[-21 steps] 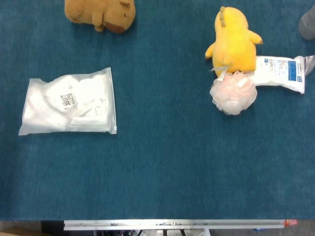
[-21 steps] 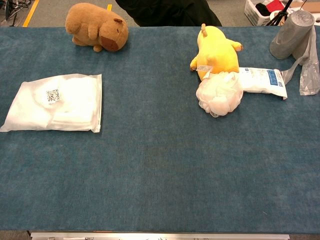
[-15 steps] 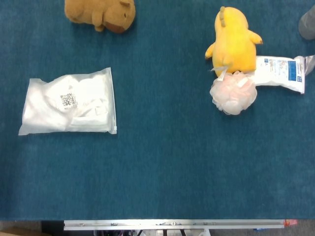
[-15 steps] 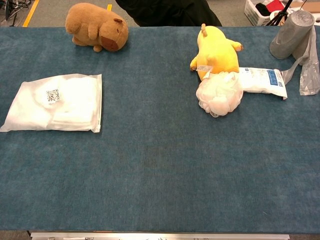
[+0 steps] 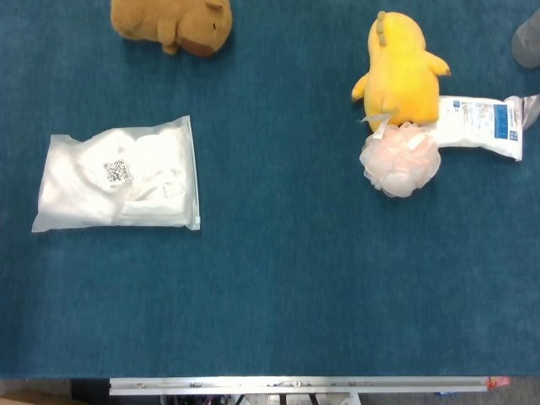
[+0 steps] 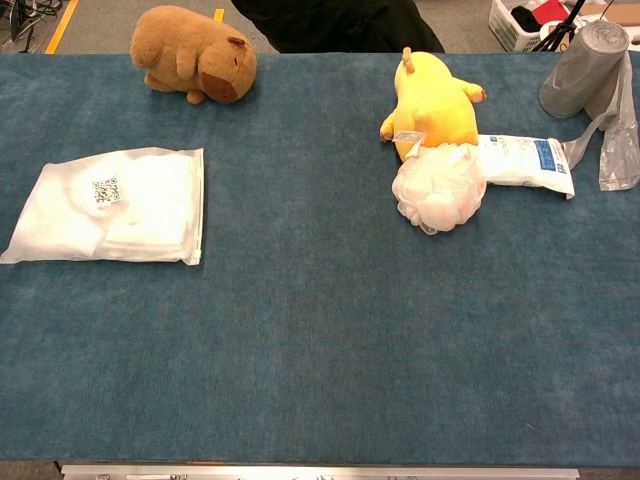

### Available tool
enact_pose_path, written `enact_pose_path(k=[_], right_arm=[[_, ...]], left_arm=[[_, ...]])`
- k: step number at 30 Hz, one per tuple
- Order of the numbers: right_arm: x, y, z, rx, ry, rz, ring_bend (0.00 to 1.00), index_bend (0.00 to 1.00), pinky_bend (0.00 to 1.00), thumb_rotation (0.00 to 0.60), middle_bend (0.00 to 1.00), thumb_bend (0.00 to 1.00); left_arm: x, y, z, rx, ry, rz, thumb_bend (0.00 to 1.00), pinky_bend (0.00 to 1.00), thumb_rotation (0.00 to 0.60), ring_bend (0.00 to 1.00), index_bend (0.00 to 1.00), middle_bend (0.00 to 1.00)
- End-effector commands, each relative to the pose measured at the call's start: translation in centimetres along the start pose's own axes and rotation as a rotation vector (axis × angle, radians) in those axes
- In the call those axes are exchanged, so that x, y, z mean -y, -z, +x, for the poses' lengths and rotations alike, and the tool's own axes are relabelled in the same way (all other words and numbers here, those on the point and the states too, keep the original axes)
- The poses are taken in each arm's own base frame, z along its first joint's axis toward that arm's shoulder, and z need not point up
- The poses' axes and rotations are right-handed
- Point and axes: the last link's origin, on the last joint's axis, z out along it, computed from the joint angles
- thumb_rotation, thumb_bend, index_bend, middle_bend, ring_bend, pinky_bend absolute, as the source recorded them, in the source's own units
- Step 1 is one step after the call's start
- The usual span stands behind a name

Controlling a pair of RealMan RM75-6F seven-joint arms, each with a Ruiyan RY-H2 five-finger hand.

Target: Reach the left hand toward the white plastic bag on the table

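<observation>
The white plastic bag (image 5: 118,177) lies flat on the blue table cloth at the left side, with a small QR label on its top. The chest view shows the same bag (image 6: 112,206) near the table's left edge. Nothing touches it. Neither of my hands appears in the head view or the chest view.
A brown plush (image 5: 175,23) lies at the far left back. A yellow plush (image 5: 400,67), a pale pink mesh puff (image 5: 400,159) and a white-blue packet (image 5: 481,123) cluster at the right. A grey bag roll (image 6: 586,70) stands at the far right. The table's front edge (image 5: 295,385) is a metal rail.
</observation>
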Motion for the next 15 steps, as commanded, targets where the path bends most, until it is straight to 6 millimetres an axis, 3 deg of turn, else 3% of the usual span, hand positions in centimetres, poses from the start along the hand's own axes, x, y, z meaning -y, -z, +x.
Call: enact_pose_path(k=[1,6,15], right_arm=[[0.0,0.0,0.0,-0.001,-0.003,0.003,0.00,0.11,0.00,0.600,0.12,0.15],[0.1,0.0,-0.1,-0.002,-0.008,0.007,0.00,0.11,0.00,0.600,0.12,0.15],[-0.2,0.0,0.0,-0.005,-0.008,0.006,0.00,0.11,0.00,0.600,0.12,0.15]], left_arm=[[-0.6,-0.2,-0.2,0.003,0.018,-0.053,0.32,0.00,0.600,0.00,0.41,0.08],[-1.6,-0.3,-0.5,0.014,0.058,-0.123,0.34,0.00,0.600,0.00,0.54,0.12],[-2.7,-0.6,-0.5,0.015,0.131,-0.163,0.39,0.00,0.600,0.01,0.63,0.16]])
